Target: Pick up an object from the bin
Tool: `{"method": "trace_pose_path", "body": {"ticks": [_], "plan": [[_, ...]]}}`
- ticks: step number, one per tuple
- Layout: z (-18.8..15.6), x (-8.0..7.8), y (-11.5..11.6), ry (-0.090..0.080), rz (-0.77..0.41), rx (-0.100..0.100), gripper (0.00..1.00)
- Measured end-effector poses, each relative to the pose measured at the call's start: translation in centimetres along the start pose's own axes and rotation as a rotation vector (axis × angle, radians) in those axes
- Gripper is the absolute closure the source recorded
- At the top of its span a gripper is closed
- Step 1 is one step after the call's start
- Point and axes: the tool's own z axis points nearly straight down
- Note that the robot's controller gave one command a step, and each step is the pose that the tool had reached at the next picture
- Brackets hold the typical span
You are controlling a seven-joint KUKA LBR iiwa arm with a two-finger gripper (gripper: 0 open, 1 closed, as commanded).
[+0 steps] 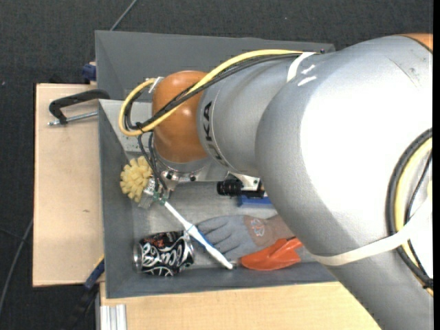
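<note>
My gripper (170,176) reaches down from under the orange wrist cover at the bin's left side. Right beside it lies a dish brush (135,179) with a pale yellow bristle head, its white handle running down to the right across the bin floor. The brush's neck sits directly below the gripper; I cannot tell whether they touch. Near the front left corner lies a crushed black can (163,254) with white lettering, close to the handle's lower part.
A grey glove (223,232) lies along the front wall under the brush handle's end. A black-and-white object (237,185) and a blue piece (251,200) lie beside the arm. The arm covers the bin's right and rear.
</note>
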Motion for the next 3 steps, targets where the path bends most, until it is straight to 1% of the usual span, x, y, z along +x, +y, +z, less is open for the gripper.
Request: {"method": "trace_pose_path", "body": {"ticks": [1,2,3], "plan": [[-1.6,0.0,0.1,-0.001,-0.001,-0.001,1.00],[-4.0,0.0,0.1,0.001,-0.002,0.000,1.00],[-5.9,-0.1,0.2,-0.003,-0.002,-0.004,1.00]]}}
